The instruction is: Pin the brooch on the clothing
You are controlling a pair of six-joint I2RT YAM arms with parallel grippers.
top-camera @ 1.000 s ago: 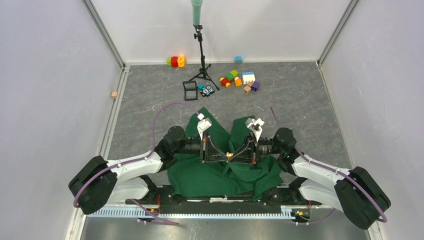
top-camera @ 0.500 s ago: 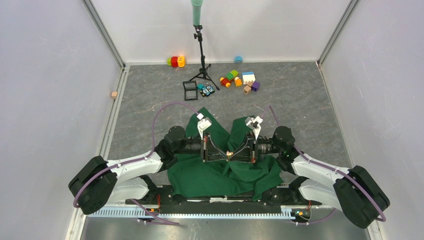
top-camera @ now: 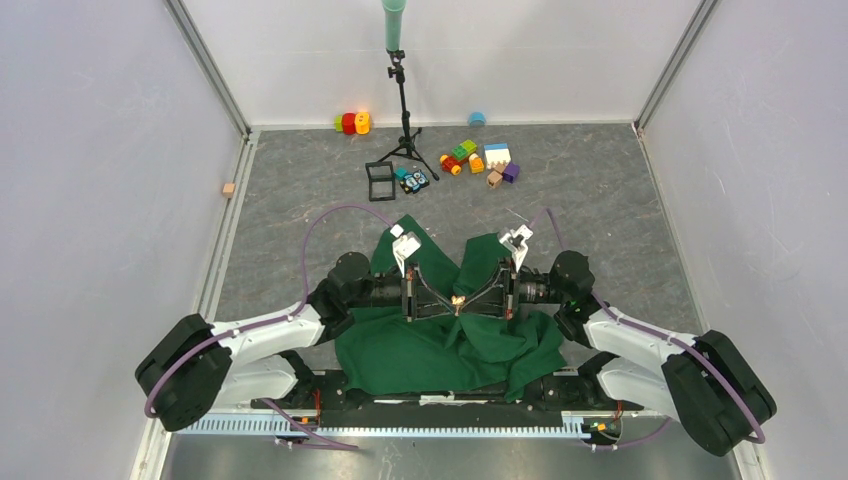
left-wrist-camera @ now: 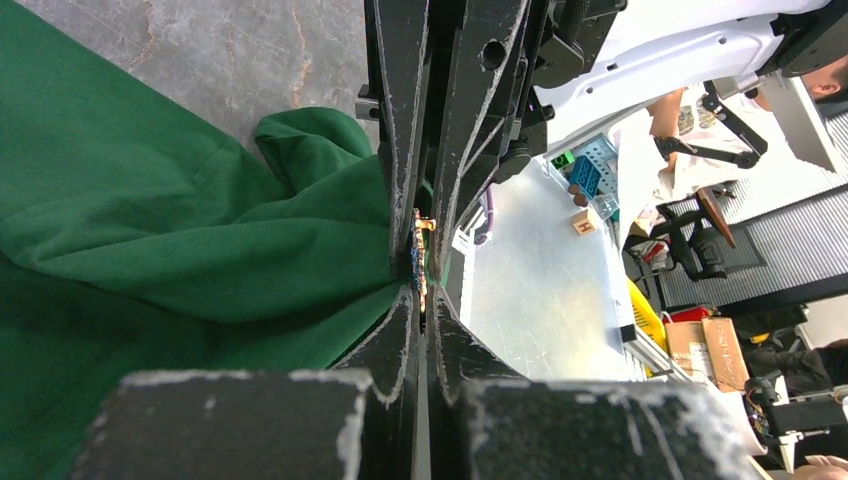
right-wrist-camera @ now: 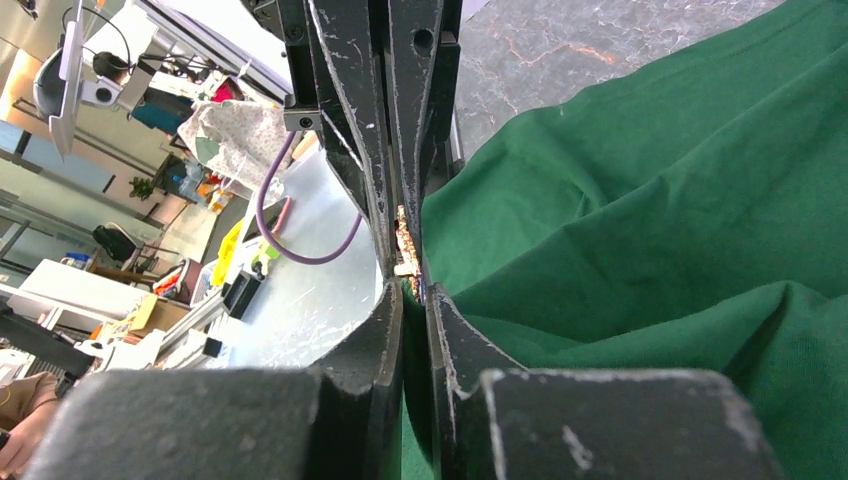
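Over the middle of the clothing [top-camera: 420,350], the brooch [top-camera: 458,300] is held where the left fingers [top-camera: 447,306] and right fingers [top-camera: 470,303] meet tip to tip, the 2 pairs squeezed almost together and equally near, though which pair grips it cannot be told

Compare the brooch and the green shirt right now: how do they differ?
The brooch is tiny and gold; the shirt is large and dark green. The brooch sits where the left gripper and right gripper meet tip to tip; the shirt sprawls rumpled under both arms.
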